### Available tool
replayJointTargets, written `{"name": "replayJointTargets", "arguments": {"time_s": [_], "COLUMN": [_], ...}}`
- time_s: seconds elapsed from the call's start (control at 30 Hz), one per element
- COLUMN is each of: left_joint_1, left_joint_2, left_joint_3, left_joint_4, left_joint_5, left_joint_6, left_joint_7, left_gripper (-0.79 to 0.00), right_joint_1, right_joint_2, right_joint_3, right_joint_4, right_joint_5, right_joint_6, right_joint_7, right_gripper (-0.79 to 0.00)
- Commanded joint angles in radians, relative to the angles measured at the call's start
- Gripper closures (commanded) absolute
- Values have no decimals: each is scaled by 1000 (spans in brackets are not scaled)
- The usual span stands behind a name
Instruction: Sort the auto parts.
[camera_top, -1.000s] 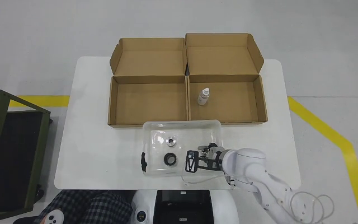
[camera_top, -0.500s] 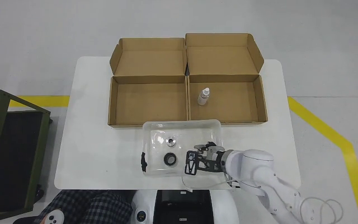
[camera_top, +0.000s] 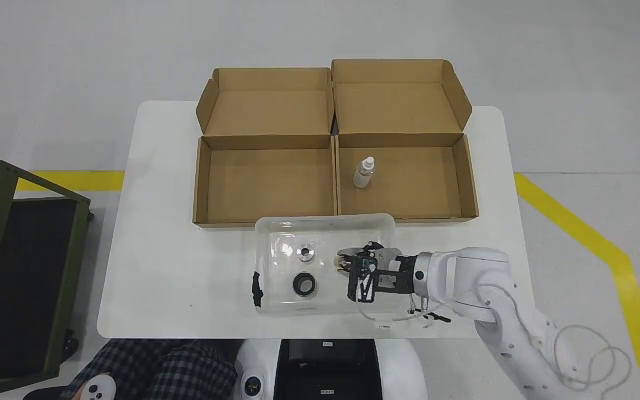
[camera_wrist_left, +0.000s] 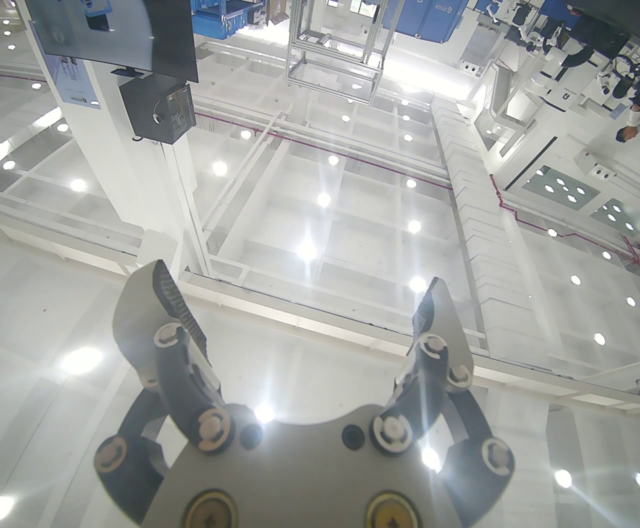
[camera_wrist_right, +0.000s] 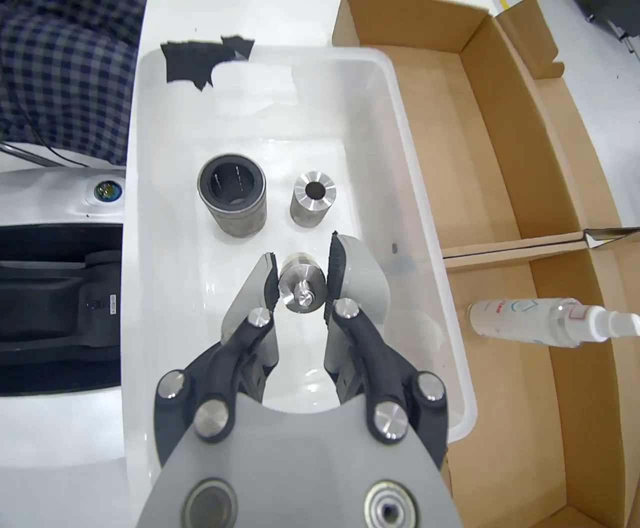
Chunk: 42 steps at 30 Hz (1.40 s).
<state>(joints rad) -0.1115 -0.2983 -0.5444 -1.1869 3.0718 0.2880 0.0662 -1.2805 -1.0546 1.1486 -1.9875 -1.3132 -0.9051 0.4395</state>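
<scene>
Right tool (camera_wrist_right: 301, 265) clamped on the small steel stud part (camera_wrist_right: 299, 295) over the clear bin (camera_wrist_right: 410, 150). Left tool (camera_wrist_left: 296, 274) spread apart, pointing at ceiling.

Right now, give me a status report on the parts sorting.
Left gripper open, pointing up. Right gripper shut on stud part above bin. Sleeve, bushing close ahead, not touching.

A white table (camera_top: 160, 200) stood there, one open cardboard box (camera_top: 265, 185) sat toward its far edge, a second box (camera_top: 420, 190) touched it alongside, a clear plastic bin (camera_top: 325, 221) lay just before both.
</scene>
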Motion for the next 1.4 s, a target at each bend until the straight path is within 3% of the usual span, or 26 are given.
{"name": "replayJointTargets", "arguments": {"time_s": [0.0, 0.3, 0.53, 0.67, 1.0, 1.37], "left_joint_1": [0, 0, 0, 0, 0, 0], "left_joint_2": [0, 0, 0, 0, 0, 0], "left_joint_3": [0, 0, 0, 0, 0, 0], "left_joint_4": [0, 0, 0, 0, 0, 0], "left_joint_5": [0, 0, 0, 0, 0, 0], "left_joint_6": [0, 0, 0, 0, 0, 0], "left_joint_7": [0, 0, 0, 0, 0, 0], "left_gripper": [-785, -785, -785, -785, -785, -785], "right_joint_1": [3, 6, -29, -37, -80, -25], "right_joint_2": [1, 9, 20, 25, 21, 24], "right_joint_3": [13, 99, 212, 260, 302, 354], "right_joint_4": [19, 67, -19, -50, -175, -199], "right_joint_5": [23, 160, 258, 313, 364, 463], "right_joint_6": [-10, -53, -34, -42, 54, 68], "right_joint_7": [-67, -266, -363, -387, -478, -452], "right_gripper": [0, 0, 0, 0, 0, 0]}}
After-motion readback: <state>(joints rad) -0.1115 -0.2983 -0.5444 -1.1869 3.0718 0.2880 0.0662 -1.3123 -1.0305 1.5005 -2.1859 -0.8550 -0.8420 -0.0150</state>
